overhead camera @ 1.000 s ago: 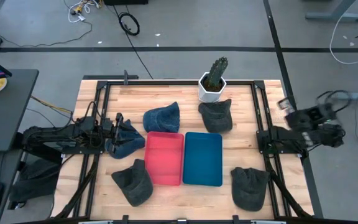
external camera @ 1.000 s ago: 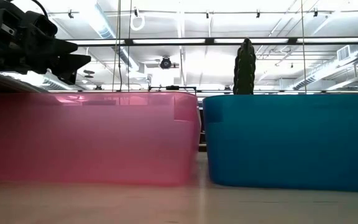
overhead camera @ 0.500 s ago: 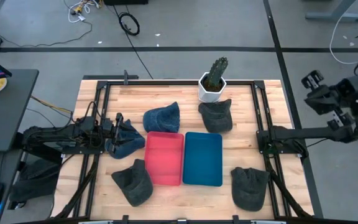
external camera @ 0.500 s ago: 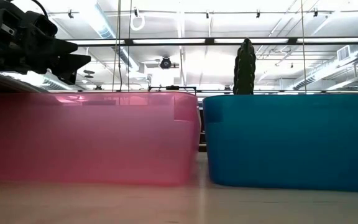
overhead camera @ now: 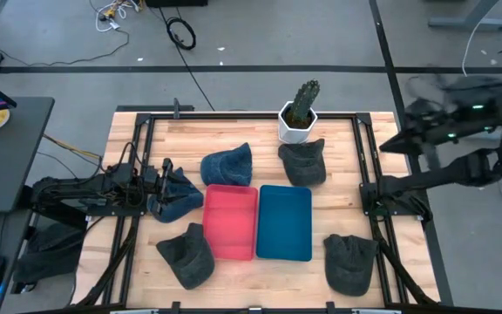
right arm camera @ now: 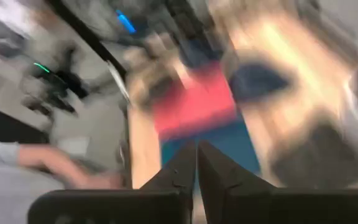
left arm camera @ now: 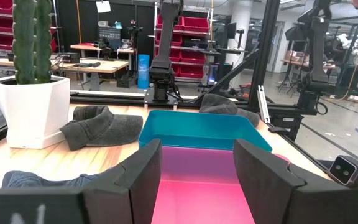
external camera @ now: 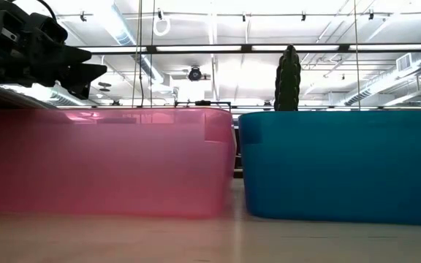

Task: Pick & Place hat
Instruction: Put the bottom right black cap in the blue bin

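Note:
Several hats lie flat on the wooden table: a blue hat (overhead camera: 181,196) beside my left gripper, another blue hat (overhead camera: 229,166), a dark grey hat (overhead camera: 303,163) by the cactus pot, and grey hats near the front at left (overhead camera: 190,255) and right (overhead camera: 351,262). A pink bin (overhead camera: 231,221) and a blue bin (overhead camera: 284,222) stand side by side mid-table. My left gripper (left arm camera: 197,174) is open, raised over the left blue hat's edge (left arm camera: 36,180) and facing the bins. My right gripper (right arm camera: 196,163) is shut, high over the table's right edge (overhead camera: 399,139), blurred.
A cactus in a white pot (overhead camera: 299,113) stands at the far edge, next to the dark grey hat. Black frame rails (overhead camera: 369,187) run along the table's left and right sides. A person's sleeve and hand (right arm camera: 36,163) show blurred in the right wrist view.
My right arm has swung over toward the table, blurred with motion. The left arm and all hats have stayed where they were.

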Robot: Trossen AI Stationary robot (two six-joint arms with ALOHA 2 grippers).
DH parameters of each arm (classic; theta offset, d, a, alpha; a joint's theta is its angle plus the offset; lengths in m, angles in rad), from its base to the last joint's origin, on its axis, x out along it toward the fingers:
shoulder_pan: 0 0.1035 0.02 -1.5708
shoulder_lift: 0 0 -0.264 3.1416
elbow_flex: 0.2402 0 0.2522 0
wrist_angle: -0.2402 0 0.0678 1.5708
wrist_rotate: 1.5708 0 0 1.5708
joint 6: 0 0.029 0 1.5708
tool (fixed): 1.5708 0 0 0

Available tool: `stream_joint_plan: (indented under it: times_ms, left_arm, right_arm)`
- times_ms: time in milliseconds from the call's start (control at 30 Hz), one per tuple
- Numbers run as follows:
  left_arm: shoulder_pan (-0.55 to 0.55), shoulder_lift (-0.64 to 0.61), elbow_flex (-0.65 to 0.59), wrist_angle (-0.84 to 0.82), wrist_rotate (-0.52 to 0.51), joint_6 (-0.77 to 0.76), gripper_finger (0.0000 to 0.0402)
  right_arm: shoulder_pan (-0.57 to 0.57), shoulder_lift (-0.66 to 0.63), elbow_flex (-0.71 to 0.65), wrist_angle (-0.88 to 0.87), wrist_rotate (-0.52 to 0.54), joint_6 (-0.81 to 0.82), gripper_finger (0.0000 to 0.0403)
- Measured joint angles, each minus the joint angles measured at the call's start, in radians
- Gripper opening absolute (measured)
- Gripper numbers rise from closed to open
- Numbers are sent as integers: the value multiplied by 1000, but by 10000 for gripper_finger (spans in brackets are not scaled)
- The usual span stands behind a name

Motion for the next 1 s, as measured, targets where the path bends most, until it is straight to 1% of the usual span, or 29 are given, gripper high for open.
stream_joint_plan:
  times_ms: [33, 100, 133, 167, 233, 267, 333, 400, 467, 533, 633, 700, 767, 900, 933, 1000]
  left_arm:
    - [0, 0, 0, 0, 0, 0, 204]
    - [0, 0, 0, 0, 0, 0, 204]
    - [0, 0, 0, -1, 0, 0, 204]
    - [0, 0, 0, -1, 0, 0, 204]
    - [0, 0, 0, 0, 0, 0, 204]
    - [0, 0, 0, -1, 0, 0, 204]
    - [0, 0, 0, -1, 0, 0, 204]
    - [0, 0, 0, -1, 0, 0, 204]
    - [0, 0, 0, -1, 0, 0, 204]
    - [0, 0, 0, -2, 0, 0, 204]
    - [0, 0, 0, -1, 0, 0, 204]
    - [0, 0, 0, -1, 0, 0, 204]
    - [0, 0, 0, -2, 0, 0, 204]
    - [0, 0, 0, -3, 0, 0, 204]
    - [0, 0, 0, -1, 0, 0, 204]
    - [0, 0, 0, -2, 0, 0, 204]
  right_arm:
    - [7, 19, -3, 13, -2, 32, 21]
    - [41, 5, -49, 75, -48, 72, 21]
    - [63, 10, -54, 103, -48, 103, 21]
    - [87, 24, -52, 95, -43, 138, 21]
    - [139, 34, -62, -3, -5, 204, 21]
    - [170, 32, -96, 19, -1, 219, 21]
    - [245, 15, -154, 60, -6, 280, 21]
    - [333, 30, -204, 16, 21, 370, 21]
    - [436, 27, -295, 31, 43, 440, 21]
    - [543, 37, -364, 46, 86, 528, 21]
    - [707, 80, -447, 15, 153, 658, 21]
    - [811, 97, -489, 50, 186, 754, 21]
    - [914, 109, -505, 95, 231, 836, 21]
    - [1099, 145, -509, 224, 395, 953, 21]
    - [1136, 152, -509, 251, 417, 979, 21]
    - [1190, 167, -509, 282, 430, 1027, 21]
